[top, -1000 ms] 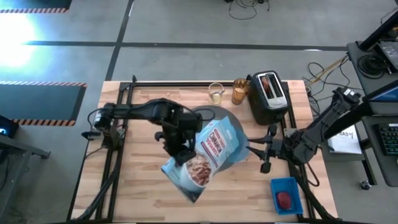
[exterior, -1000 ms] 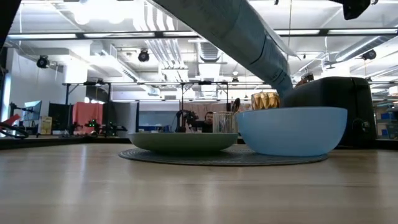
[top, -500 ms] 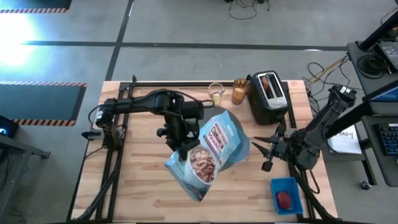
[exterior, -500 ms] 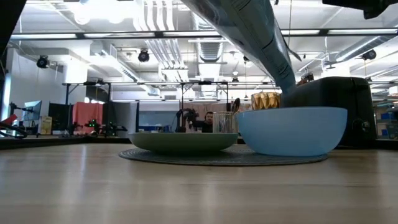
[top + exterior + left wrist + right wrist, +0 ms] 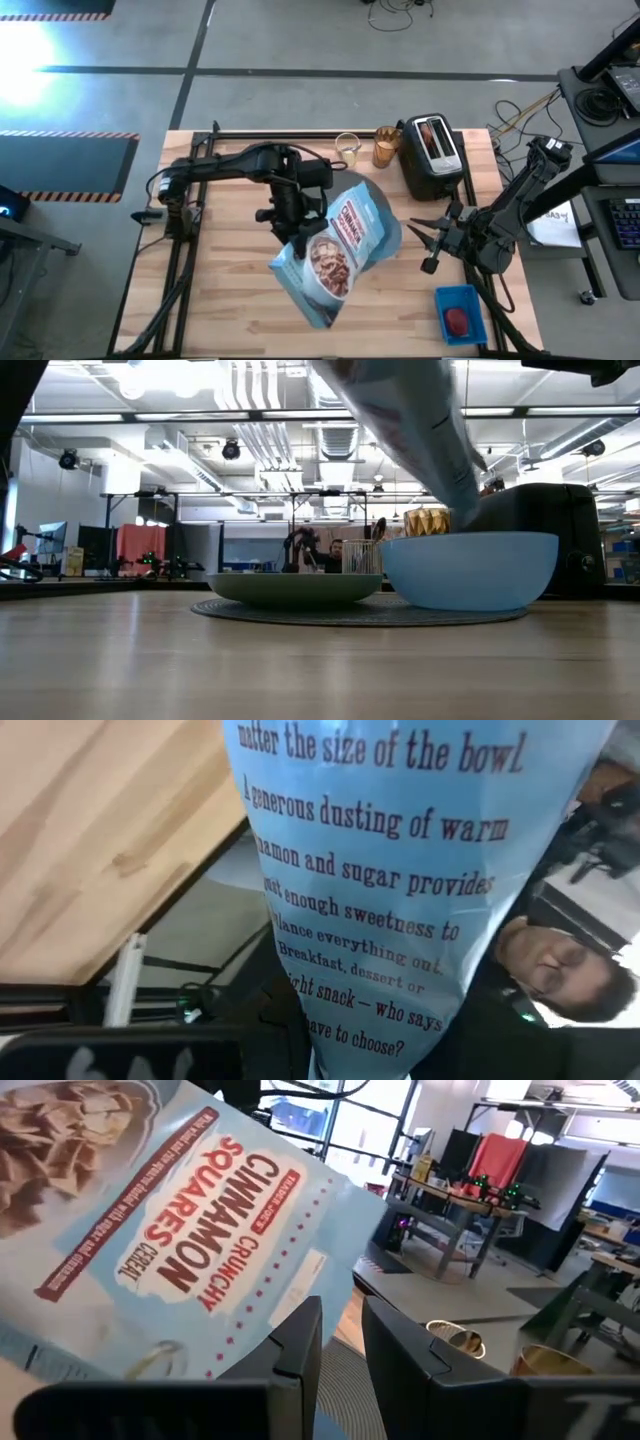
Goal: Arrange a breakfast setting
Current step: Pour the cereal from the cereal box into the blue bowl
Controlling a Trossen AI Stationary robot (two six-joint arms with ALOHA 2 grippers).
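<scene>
Two dark jointed arms; black blocky fingers [image 5: 296, 1370].

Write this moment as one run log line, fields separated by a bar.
left gripper: holds cereal bag tilted above blue bowl | right gripper: nearly closed, beside bag | toaster: toast inside

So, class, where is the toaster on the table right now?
In the high view, the toaster stands at the table's far edge on the right side, just right of the amber glass, beyond the right tool.
</scene>
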